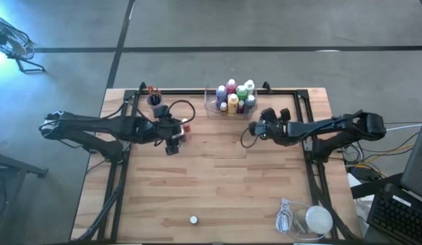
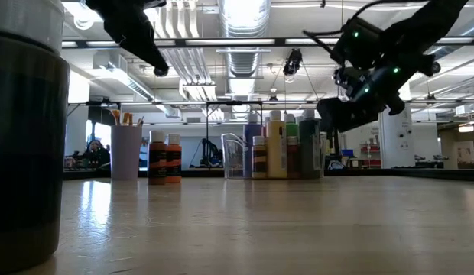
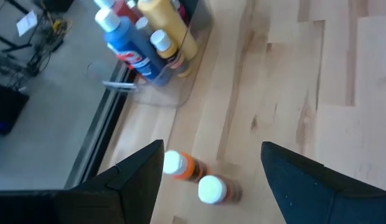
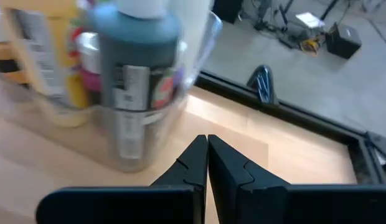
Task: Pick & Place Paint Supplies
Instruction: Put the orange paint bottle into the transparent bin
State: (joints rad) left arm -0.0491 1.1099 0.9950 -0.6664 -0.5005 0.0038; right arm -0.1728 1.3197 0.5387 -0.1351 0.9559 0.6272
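Two small orange bottles (image 3: 202, 180) standing upright under left gripper (image 3: 211, 171), fingers spread. Looking light, rigid, slick; round body below cap not yet gripped. Right gripper (image 4: 207, 155) hovering pinched shut beside tray (image 4: 199, 56).

Grey concrete floor (image 1: 265, 24), bright ceiling lights (image 2: 241, 11) overhead.

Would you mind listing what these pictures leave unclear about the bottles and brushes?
- Bottle labels: blurred in the right wrist view on the dark green bottle; too small in the high view.
- Bottle count in the tray: bottles overlap in the low and high views.
- The two orange bottles: mostly hidden beneath their caps in the left wrist view.
- Brushes in the purple cup: too small to count.
- Large dark object: cut off by the low view's left edge.
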